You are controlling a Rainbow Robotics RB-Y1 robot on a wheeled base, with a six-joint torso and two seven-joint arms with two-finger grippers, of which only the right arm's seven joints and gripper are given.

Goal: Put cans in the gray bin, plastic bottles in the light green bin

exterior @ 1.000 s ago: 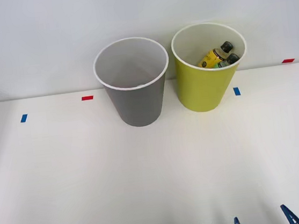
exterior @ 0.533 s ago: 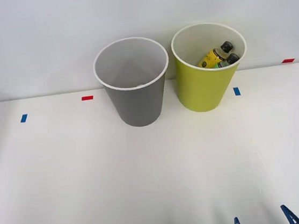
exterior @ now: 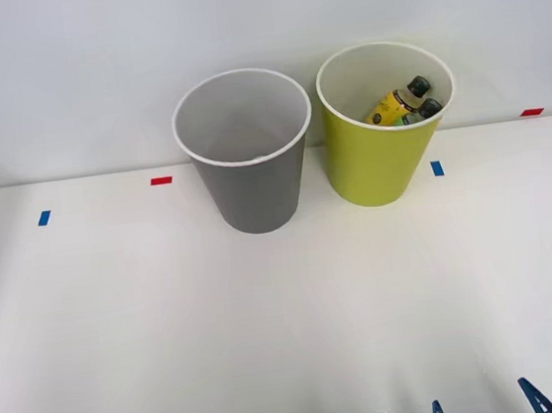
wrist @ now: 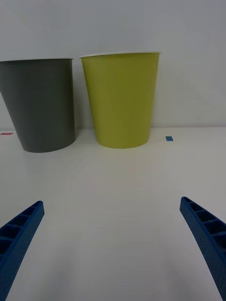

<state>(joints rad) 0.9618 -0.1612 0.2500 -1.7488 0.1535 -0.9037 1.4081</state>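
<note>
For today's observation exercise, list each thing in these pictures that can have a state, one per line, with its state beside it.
Gray bin: upright on the table, a sliver of something pale visible inside.
Green bin: upright beside the gray bin, holding bottles.
Bottles: two, capped, lying tilted inside the green bin.
Right gripper: open, holding nothing, low over the table in front of the bins.

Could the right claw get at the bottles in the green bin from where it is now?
Probably not directly: the right claw sits open and low near the table's front edge, and the green bin's tall wall stands between it and the bottles. It would need to come over the rim.
</note>
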